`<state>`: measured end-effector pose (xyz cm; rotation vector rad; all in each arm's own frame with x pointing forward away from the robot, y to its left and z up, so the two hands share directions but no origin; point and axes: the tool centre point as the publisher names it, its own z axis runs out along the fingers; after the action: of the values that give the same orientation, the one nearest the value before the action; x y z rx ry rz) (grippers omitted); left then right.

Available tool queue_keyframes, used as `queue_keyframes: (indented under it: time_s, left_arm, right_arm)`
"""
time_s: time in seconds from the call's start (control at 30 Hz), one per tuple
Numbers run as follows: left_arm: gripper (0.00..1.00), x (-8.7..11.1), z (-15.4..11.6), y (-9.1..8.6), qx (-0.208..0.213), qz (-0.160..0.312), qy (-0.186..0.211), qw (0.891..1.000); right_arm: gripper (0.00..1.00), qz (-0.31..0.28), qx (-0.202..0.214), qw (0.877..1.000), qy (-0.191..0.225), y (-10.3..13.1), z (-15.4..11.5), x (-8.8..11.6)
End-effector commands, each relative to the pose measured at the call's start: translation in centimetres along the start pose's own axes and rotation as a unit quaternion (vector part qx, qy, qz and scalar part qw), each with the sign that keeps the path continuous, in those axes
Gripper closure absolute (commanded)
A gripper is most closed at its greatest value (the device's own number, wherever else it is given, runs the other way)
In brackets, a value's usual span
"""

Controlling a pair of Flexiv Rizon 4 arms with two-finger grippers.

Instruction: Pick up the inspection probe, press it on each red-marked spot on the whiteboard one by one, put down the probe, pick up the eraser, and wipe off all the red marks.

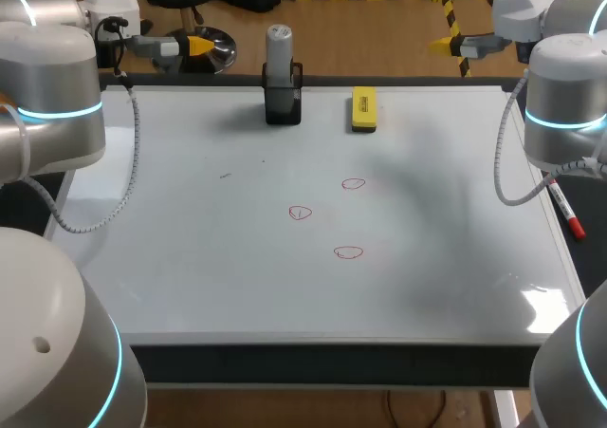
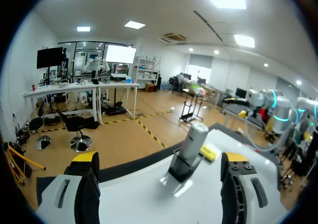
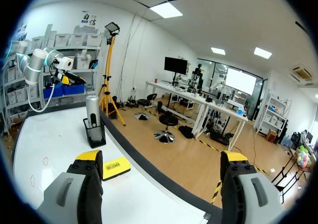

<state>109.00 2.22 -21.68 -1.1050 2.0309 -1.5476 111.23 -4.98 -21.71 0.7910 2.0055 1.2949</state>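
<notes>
Standing upright in its black holder (image 1: 283,105) at the far edge of the whiteboard (image 1: 190,257), the inspection probe (image 1: 279,48) is touched by neither arm. The left gripper (image 2: 160,158) hangs beyond that edge, off to the holder's left, fingers spread wide with nothing between them. The right gripper (image 3: 161,157) hangs well to the holder's right, equally agape and empty. The yellow eraser (image 1: 363,108) lies just right of the holder. Three red marks (image 1: 348,251) sit on the board nearer than the holder.
</notes>
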Motion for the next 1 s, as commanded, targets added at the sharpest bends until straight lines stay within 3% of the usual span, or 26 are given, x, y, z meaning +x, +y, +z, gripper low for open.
queue_keyframes:
  time_s: [0.03, 0.37, 0.53, 0.73, 1.0]
  left_arm:
    - [0.0, 0.0, 0.0, 0.0, 0.0, 0.0, 0.001, 1.0]
    - [0.0, 0.0, 0.0, 0.0, 0.0, 0.0, 0.001, 1.0]
    - [0.0, -0.2, 0.3, 0.1, 0.001, 0.022, 0.034, 0.999]
    - [0.0, 0.9, 1.2, 0.0, 0.017, 0.076, 0.109, 0.991]
    - [0.0, 3.3, 4.0, 0.6, 0.057, 0.133, 0.235, 0.961]
  right_arm:
    - [0.0, 0.0, 0.001, 1.0, 0.0, 0.0, 0.1, 0.0]
    - [0.0, 0.0, 0.001, 1.0, 0.0, 0.0, 0.1, 0.0]
    - [0.0, 0.0, 0.001, 1.0, 0.0, 0.0, 0.1, 0.0]
    - [0.0, 0.0, 0.001, 1.0, 0.0, 0.0, 0.1, 0.0]
    - [0.0, 0.0, 0.001, 1.0, 0.0, 0.0, 0.1, 0.0]
